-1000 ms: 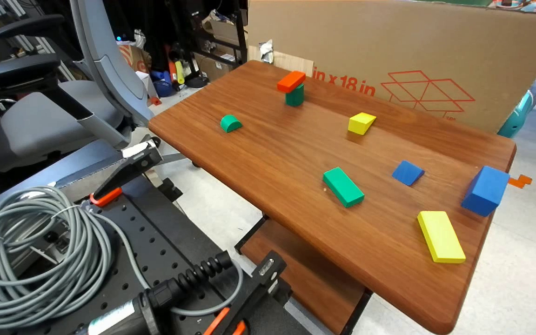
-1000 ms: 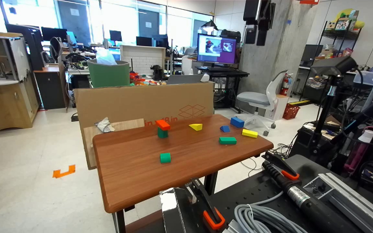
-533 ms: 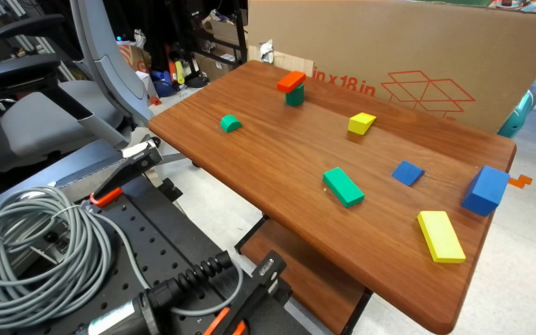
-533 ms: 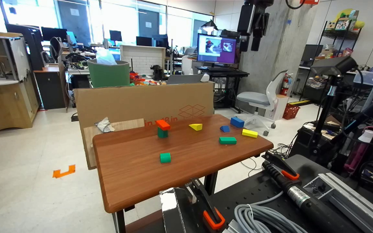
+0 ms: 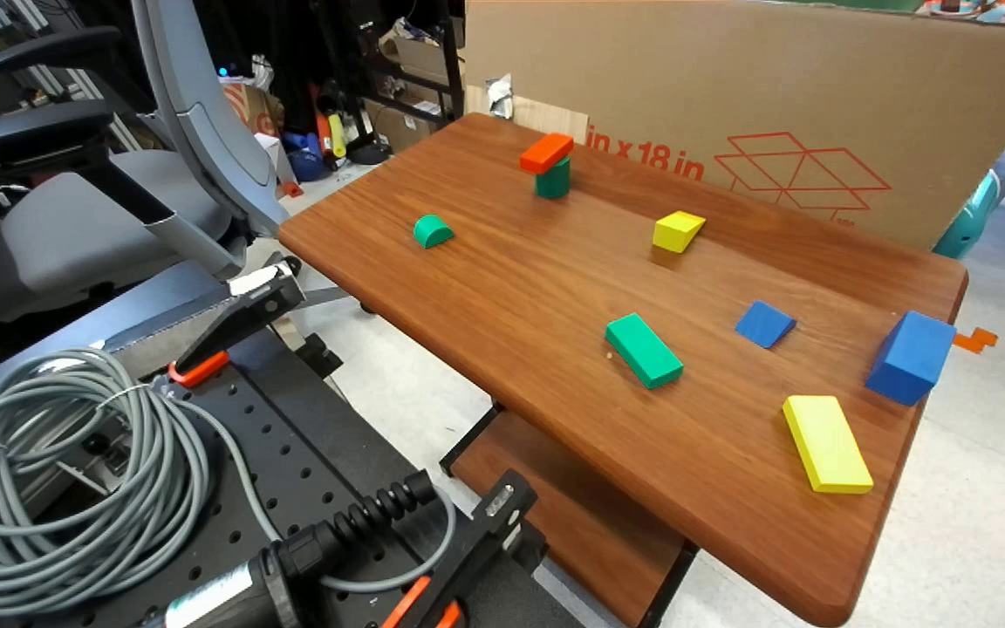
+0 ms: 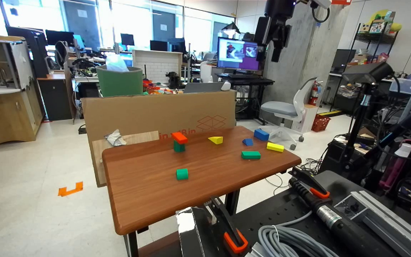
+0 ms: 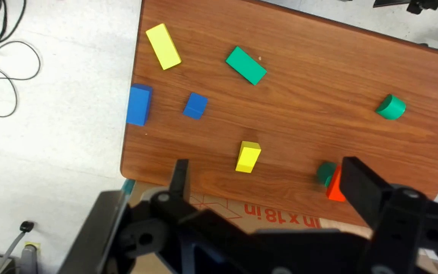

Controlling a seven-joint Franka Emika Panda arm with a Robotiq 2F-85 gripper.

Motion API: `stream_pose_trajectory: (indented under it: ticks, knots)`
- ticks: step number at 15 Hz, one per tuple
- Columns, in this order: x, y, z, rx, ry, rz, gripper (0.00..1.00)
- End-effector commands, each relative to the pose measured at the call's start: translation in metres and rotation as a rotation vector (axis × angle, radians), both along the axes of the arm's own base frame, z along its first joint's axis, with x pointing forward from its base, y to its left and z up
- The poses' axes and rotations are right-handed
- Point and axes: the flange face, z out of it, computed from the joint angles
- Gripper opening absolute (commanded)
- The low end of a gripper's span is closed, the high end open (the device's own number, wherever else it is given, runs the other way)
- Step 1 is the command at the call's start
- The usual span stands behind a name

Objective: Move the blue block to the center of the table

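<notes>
Hand [image 7: 266,165], black and two-fingered, spans the bottom of the wrist frame, jaws spread wide. Higher in that frame lies the reddish-brown wooden worktop [image 7: 306,102]; the chunky oblong blue block [image 7: 138,106] sits at its left edge. In an exterior view, upper left, a round green bin [image 6: 120,84] holds a whitish plastic bag [image 6: 116,63] behind a tan cardboard sheet [image 6: 148,110]; at right, a red plastic basket [image 6: 320,123], contents unclear.

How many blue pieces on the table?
2. The blue block sits at a short edge of the table; the smaller blue piece lies apart from it, farther in. Both exterior views agree; none appears hidden.
</notes>
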Motion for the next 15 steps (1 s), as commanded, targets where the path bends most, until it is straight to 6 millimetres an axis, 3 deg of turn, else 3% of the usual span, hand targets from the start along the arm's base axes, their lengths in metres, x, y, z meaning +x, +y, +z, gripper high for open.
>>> stream_pose_trajectory:
  ticks: [1, 7, 15]
  knots:
    - [0.024, -0.035, -0.007, -0.003, -0.020, -0.058, 1.00]
    - [0.034, -0.089, -0.033, -0.027, 0.007, -0.168, 1.00]
    - [0.056, -0.118, -0.089, -0.052, 0.041, -0.299, 1.00]
